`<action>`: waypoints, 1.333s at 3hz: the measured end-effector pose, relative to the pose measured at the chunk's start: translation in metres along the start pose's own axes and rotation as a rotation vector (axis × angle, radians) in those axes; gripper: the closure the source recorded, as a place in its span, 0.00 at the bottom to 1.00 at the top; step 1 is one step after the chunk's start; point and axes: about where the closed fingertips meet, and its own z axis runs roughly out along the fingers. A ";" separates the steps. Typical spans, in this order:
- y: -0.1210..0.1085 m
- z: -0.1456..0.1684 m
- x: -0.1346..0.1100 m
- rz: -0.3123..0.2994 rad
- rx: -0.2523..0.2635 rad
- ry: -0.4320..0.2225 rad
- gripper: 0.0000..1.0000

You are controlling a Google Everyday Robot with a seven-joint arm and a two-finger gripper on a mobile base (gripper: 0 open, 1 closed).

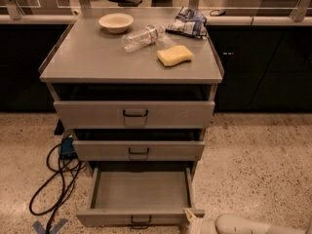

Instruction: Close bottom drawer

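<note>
The bottom drawer [140, 191] of the grey metal cabinet is pulled far out, an empty shallow tray with a small black wire handle [140, 222] on its short front panel. My gripper [191, 215] reaches in from the lower right on a white arm [253, 225]. Its tip sits at the right end of the drawer's front panel, by the corner. The middle drawer [139, 150] and the top drawer [134, 113] above stand slightly out.
On the cabinet top [92, 57] lie a bowl [116, 21], a plastic bottle [142, 36], a yellow sponge [175, 55] and a snack bag [187, 22]. A black cable [53, 179] and blue tape [48, 225] lie on the speckled floor to the left. Dark cabinets stand behind.
</note>
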 end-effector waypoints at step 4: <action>-0.040 0.066 0.028 0.100 -0.045 0.115 0.00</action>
